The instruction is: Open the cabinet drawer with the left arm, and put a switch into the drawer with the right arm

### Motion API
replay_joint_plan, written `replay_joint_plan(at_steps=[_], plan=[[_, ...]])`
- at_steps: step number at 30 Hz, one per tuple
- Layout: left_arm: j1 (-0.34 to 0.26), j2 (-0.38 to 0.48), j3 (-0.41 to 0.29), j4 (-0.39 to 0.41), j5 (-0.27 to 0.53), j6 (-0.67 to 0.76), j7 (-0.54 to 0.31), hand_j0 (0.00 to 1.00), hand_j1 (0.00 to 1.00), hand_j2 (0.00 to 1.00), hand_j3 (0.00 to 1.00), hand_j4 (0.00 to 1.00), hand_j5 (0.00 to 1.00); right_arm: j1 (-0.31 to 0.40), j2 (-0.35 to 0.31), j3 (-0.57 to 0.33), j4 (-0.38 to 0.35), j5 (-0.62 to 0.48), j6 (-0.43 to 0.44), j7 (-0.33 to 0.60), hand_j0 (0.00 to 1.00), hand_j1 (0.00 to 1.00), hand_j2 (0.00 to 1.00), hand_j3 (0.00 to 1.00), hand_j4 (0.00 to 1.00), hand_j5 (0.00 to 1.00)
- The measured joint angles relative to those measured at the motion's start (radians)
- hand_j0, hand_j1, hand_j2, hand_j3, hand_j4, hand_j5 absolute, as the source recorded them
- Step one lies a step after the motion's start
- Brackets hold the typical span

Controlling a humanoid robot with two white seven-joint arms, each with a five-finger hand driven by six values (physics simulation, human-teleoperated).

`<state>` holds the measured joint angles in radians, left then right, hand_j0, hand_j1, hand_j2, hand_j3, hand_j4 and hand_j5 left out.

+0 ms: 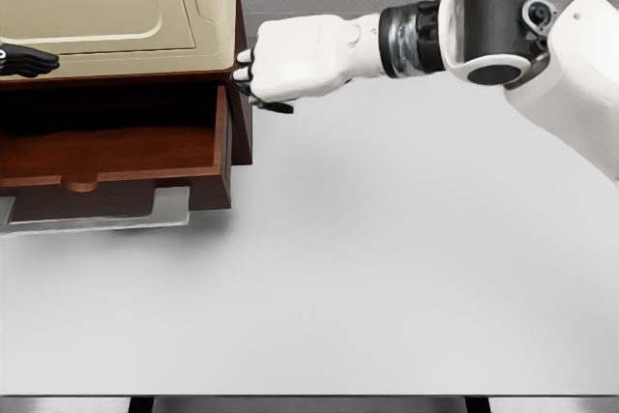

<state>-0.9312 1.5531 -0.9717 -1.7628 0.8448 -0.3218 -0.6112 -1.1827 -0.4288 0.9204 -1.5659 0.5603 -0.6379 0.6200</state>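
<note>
Judging progress: drawer [111, 157] of the cabinet [116, 7] is pulled out and looks empty inside, so the opening step appears done. Right hand [290, 60] sits at the cabinet's right edge, fingers curled, a small dark piece at the fingertips, possibly the switch [276, 106], can't confirm. Left hand [27, 61] shows at the left edge, fingers' state unclear. Placing still left. No readable writing anywhere.
</note>
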Motion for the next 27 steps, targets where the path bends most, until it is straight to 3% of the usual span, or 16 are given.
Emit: replay_joint_plan(at_steps=[9, 20, 23, 27], plan=[[0.0, 0.0, -0.001, 0.0, 0.0, 0.0, 0.0, 1.0, 1.0, 1.0, 1.0, 1.0, 1.0, -0.072, 0.13, 0.092, -0.011, -0.056, 0.023, -0.006, 0.28, 0.28, 0.28, 0.28, 0.28, 0.28], [0.0, 0.0, -0.002, 0.0, -0.001, 0.0, 0.0, 1.0, 1.0, 1.0, 1.0, 1.0, 1.0, -0.103, 0.215, 0.122, 0.003, -0.06, 0.025, -0.008, 0.35, 0.35, 0.35, 0.35, 0.35, 0.35], [0.0, 0.0, -0.002, 0.001, -0.001, 0.0, 0.0, 1.0, 1.0, 1.0, 1.0, 1.0, 1.0, -0.124, 0.251, 0.123, 0.056, -0.06, 0.025, -0.008, 0.35, 0.35, 0.35, 0.35, 0.35, 0.35], [0.0, 0.0, -0.002, 0.001, -0.003, 0.0, 0.0, 1.0, 1.0, 1.0, 1.0, 1.0, 1.0, -0.15, 0.328, 0.123, 0.19, -0.059, 0.025, -0.008, 0.35, 0.35, 0.35, 0.35, 0.35, 0.35]])
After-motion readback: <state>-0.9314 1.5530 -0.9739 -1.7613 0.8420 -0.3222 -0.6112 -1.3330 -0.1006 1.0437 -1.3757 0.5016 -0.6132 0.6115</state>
